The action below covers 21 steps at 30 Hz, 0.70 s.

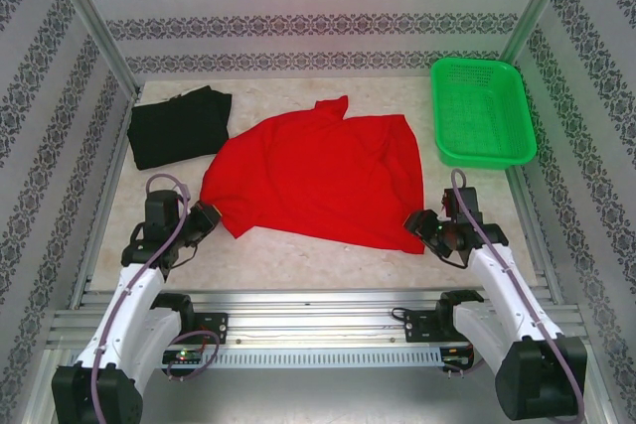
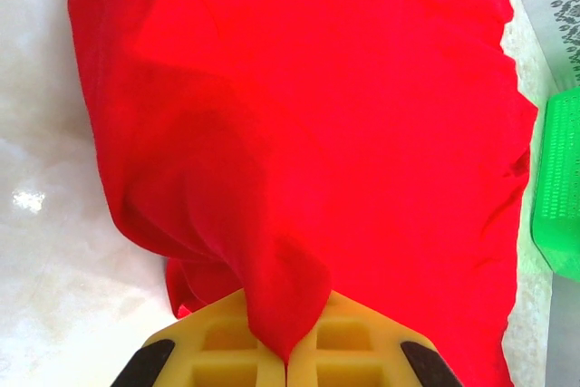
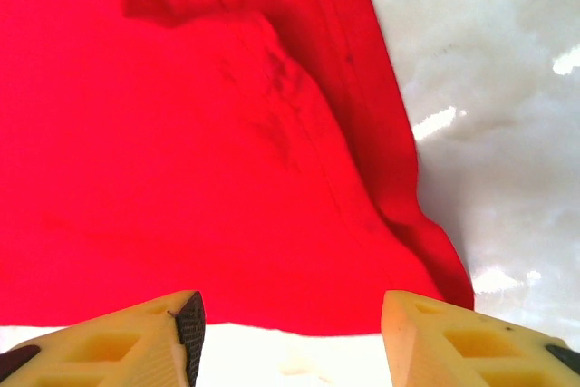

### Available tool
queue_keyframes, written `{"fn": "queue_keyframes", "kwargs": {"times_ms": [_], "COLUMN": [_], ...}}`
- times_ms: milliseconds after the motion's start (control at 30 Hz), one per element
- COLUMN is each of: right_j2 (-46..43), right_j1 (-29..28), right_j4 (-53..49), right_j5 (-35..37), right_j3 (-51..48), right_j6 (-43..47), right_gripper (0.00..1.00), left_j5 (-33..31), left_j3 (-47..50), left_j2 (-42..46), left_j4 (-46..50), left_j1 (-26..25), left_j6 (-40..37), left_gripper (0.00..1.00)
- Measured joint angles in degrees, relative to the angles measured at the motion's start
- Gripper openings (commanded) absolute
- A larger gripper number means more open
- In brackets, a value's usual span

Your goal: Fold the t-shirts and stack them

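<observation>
Red t-shirt (image 1: 318,181) spread out, left claw (image 2: 285,355) pinching its corner, right claw (image 3: 290,307) open beside its hem

The site is presenting as a robotics laboratory test cell: a left arm (image 1: 129,295) and a right arm (image 1: 507,285) are standing bolted to a slotted aluminium rail (image 1: 318,310) at the near edge of a pale stone-look table (image 1: 298,263). Bare aluminium posts (image 1: 91,22) are rising at the far corners, and panels (image 1: 318,17) of repeating patterned paper are closing the table in on three sides. Cables (image 1: 169,178) are running exposed along both arms, and a red t-shirt (image 1: 318,176) is lying spread between them
</observation>
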<state>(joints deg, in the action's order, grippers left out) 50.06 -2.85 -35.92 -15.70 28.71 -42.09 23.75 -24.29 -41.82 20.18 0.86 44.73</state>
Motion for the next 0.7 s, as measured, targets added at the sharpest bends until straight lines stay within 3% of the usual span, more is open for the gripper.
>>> {"fn": "queue_keyframes", "kwargs": {"times_ms": [167,500,700], "right_j2": [5.4,27.4,32.3], "right_j1": [1.6,3.5,3.5], "right_j4": [-1.5,5.7,8.7], "right_j5": [-0.2,-0.5,-0.8], "right_j3": [3.5,12.6,13.9], "right_j6": [0.0,4.2,6.3], "right_gripper": [0.54,0.43,0.39], "left_j5": [0.0,0.9,1.6], "left_j3": [0.3,0.3,0.3], "left_j2": [1.3,1.4,1.5], "left_j4": [0.9,1.4,1.9], "left_j1": [0.0,0.0,0.0], "left_j6": [0.2,0.3,0.3], "left_gripper": [0.00,0.00,0.00]}}
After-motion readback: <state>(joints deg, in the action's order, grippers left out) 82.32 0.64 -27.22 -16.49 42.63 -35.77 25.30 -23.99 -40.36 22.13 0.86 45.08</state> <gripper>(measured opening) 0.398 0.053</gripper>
